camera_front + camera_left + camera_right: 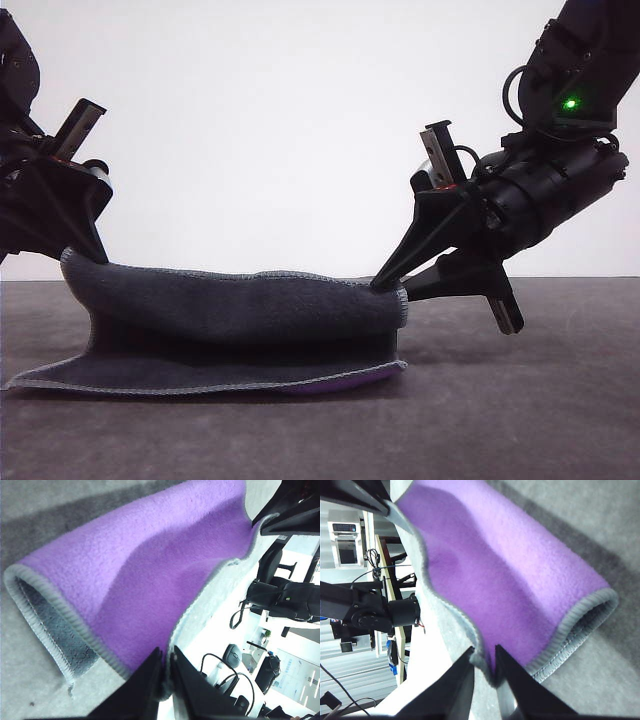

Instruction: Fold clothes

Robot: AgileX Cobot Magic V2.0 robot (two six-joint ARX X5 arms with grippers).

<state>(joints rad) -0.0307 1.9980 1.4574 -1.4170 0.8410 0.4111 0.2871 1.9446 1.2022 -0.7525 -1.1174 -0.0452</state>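
The clothes (240, 320) are one small cloth, charcoal-grey inside with light stitched edging, doubled over on the dark table. Its upper layer is held up at both far corners while the lower layer lies flat, a purple sliver showing beneath. My left gripper (98, 256) is shut on the cloth's left corner. My right gripper (385, 287) is shut on the right corner. In the left wrist view the purple face (150, 580) curves away from the closed fingers (150, 675). The right wrist view shows the purple face (505, 575) and the hem pinched between the fingers (462, 675).
The dark grey table (520, 400) spreads around the cloth, with bare surface in front and to the right. A white wall stands behind. The other arm's black body (285, 595) appears beyond the cloth in the left wrist view.
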